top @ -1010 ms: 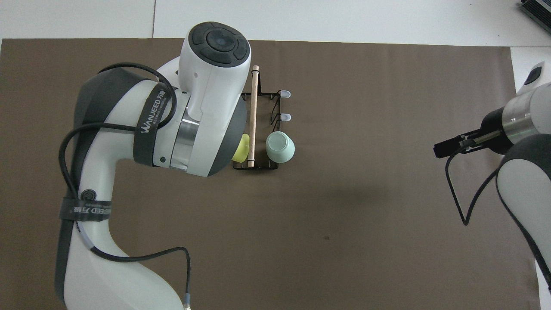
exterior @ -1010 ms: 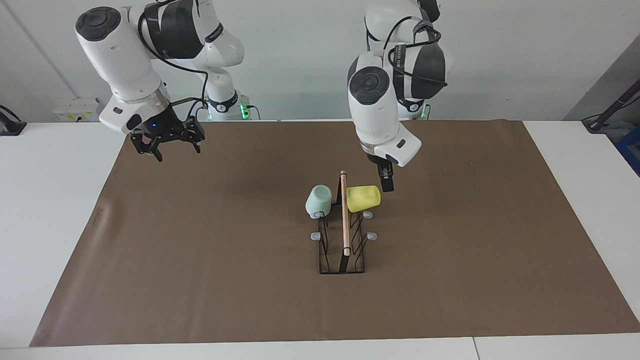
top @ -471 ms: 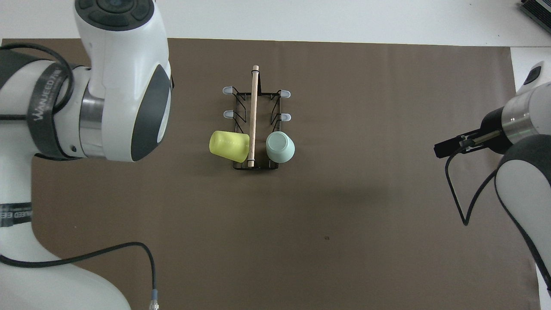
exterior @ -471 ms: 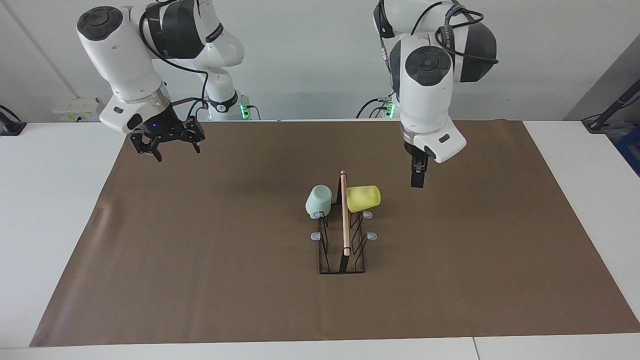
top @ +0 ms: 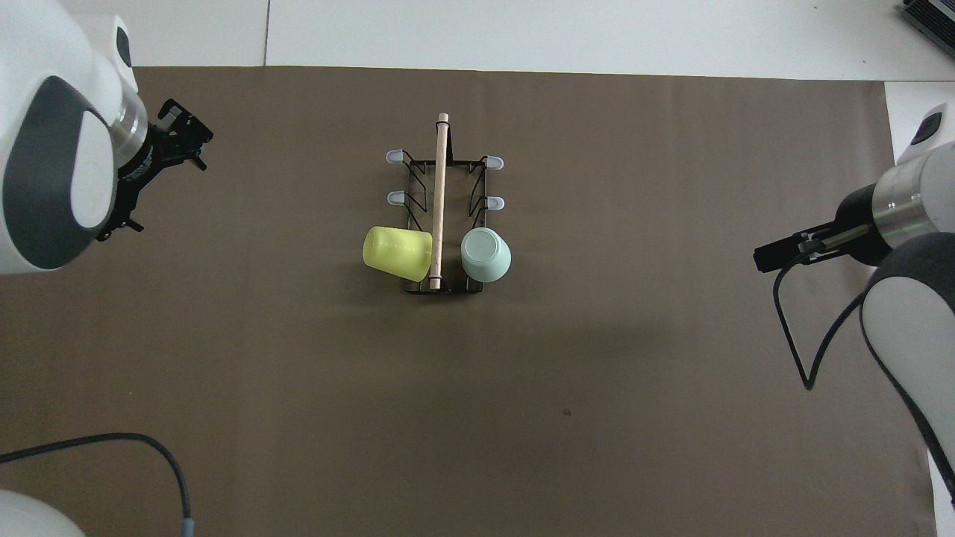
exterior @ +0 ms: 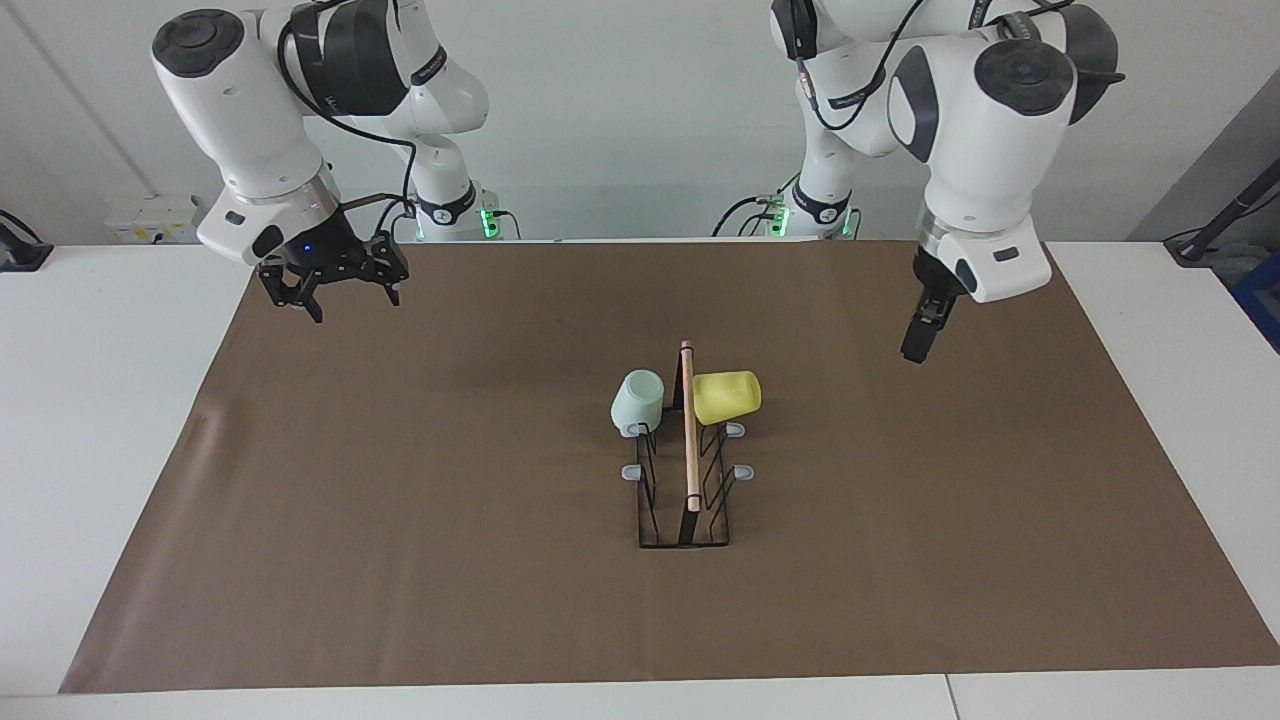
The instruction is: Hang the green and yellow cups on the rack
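Note:
The black wire rack (exterior: 690, 500) (top: 440, 160) with its wooden rod stands mid-table. The pale green cup (exterior: 638, 402) (top: 486, 255) sits upturned on the prong nearest the robots on the right arm's side. The yellow cup (exterior: 727, 396) (top: 397, 252) hangs tilted on the matching prong on the left arm's side. My left gripper (exterior: 912, 352) (top: 186, 142) is empty, in the air over the mat toward the left arm's end, well apart from the rack. My right gripper (exterior: 340, 297) (top: 761, 259) waits open and empty over the mat's corner at the right arm's end.
A brown mat (exterior: 400, 520) (top: 597, 373) covers most of the white table (exterior: 100, 400). The rack's other grey-tipped prongs (exterior: 744, 471) (top: 495, 162) are bare. A loose cable (top: 791, 350) hangs from the right arm.
My left arm has drawn away from the yellow cup, swinging toward its own end of the table. The yellow cup stays on its prong. The right arm has not moved.

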You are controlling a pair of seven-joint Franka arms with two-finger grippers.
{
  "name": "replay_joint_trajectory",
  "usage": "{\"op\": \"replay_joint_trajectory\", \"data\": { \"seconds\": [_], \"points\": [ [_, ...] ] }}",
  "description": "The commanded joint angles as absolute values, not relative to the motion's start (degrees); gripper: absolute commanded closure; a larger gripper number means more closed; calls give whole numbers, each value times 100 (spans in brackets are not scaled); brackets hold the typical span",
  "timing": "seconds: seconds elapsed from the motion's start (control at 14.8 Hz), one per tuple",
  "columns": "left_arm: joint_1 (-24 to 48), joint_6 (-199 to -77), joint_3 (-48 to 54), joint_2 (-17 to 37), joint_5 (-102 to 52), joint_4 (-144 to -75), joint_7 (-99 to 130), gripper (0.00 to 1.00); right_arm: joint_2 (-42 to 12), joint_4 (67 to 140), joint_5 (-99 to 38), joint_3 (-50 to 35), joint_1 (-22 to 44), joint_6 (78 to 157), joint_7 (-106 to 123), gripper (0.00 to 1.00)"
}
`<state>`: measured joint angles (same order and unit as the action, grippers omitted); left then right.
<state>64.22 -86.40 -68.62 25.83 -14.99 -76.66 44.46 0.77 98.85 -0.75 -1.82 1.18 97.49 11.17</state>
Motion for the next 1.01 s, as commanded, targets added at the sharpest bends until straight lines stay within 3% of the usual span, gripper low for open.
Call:
{"op": "replay_joint_trajectory", "data": {
  "seconds": [0.0,0.34,0.94],
  "points": [
    [6171,-8815,-6829,2189,-1608,-7928,3343,0,97,9695,53,-228,70,9484,1151,0],
    [5873,-9000,-6820,2057,-1678,-8051,2401,0,88,9413,53,-167,-184,9202,1169,0],
    [3983,-8921,-5794,1943,-2057,-7876,-464,0,158,9220,-88,-70,-351,8825,1204,0]
  ]
}}
